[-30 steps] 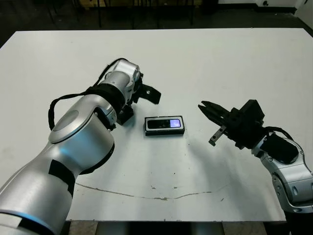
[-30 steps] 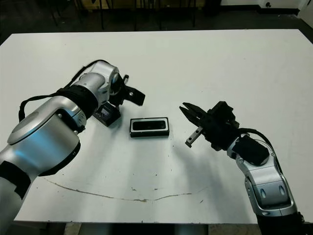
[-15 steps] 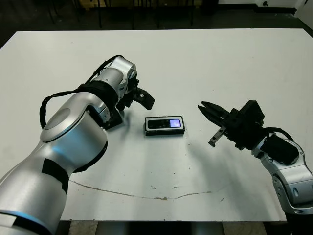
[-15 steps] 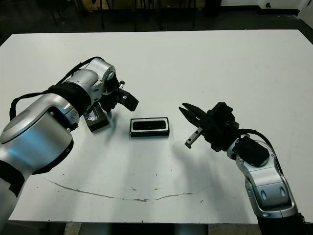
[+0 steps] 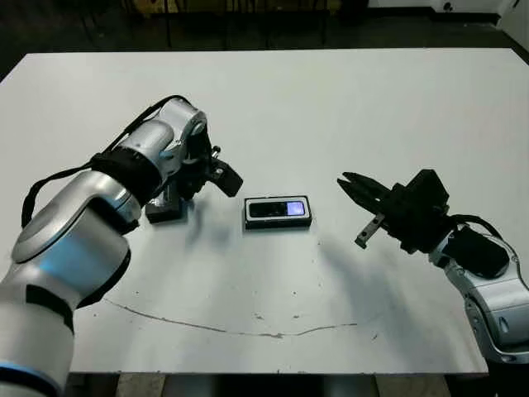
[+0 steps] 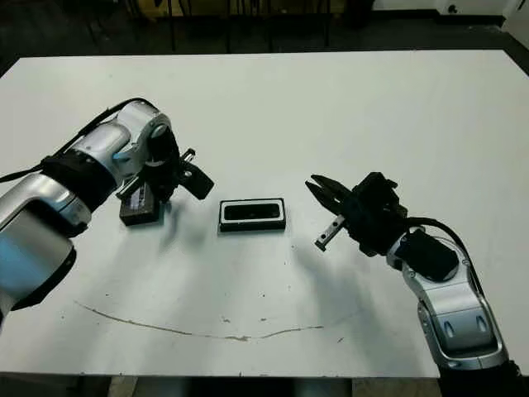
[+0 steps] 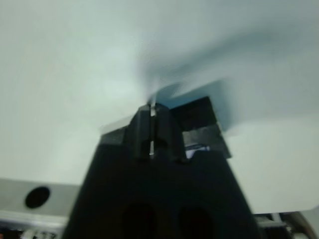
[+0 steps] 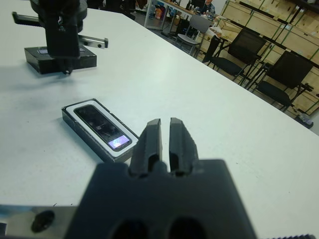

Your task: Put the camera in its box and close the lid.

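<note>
Lying crosswise in box (image 5: 278, 223), camera (image 5: 278, 208), window rightward

White table (image 5: 347, 107), box (image 5: 278, 212) holding camera (image 5: 278, 208), lid (image 6: 139, 207)

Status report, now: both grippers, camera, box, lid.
Left gripper shut, empty, over the lid. Right gripper shut, empty, hovering beside the box. Camera seated in box; lid lies apart, not yet on. Nothing in the way.
</note>
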Available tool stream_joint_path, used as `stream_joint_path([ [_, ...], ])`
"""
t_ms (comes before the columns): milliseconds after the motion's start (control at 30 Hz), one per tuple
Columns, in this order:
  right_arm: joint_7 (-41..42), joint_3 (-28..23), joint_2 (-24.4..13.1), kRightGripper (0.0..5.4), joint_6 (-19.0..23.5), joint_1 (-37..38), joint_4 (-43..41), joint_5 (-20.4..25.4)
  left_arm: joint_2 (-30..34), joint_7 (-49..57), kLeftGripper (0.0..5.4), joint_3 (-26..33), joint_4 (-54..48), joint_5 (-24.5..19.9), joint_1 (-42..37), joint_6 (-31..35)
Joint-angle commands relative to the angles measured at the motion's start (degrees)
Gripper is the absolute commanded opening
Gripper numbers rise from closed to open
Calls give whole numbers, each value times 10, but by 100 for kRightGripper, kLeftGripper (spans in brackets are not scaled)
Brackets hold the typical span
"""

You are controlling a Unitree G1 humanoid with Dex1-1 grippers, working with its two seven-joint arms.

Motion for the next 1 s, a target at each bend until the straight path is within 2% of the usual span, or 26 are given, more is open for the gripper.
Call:
stream_joint_path([
  [33,0,-1,-9,1,3,9,2,-2,26,-16,0,3,-31,-6,44,13],
  [233,4,0,-8,1,2,5,10,1,54,-39,0,4,-73,-12,65,7],
  [333,3,-2,-8,1,5,7,10,3,66,-49,0,20,-103,-38,76,-2],
  [433,4,-2,-9,1,2,8,10,2,73,-46,0,61,-153,-93,88,-7],
  [633,-4,2,-10,1,22,9,-3,-4,77,5,0,184,-266,-214,130,74],
  [700,-3,1,-11,1,29,10,-7,-1,75,38,0,243,-310,-270,154,117],
  [767,-1,-2,-10,1,24,12,-4,3,68,91,0,308,-374,-319,189,176],
  [867,-1,-3,-10,1,6,15,2,-1,19,246,0,418,-497,-370,277,264],
  [900,-1,-4,-9,1,5,16,4,0,-1,302,0,445,-535,-376,306,282],
  [1000,-2,-6,-8,1,9,18,4,5,-61,464,0,495,-629,-356,380,314],
])
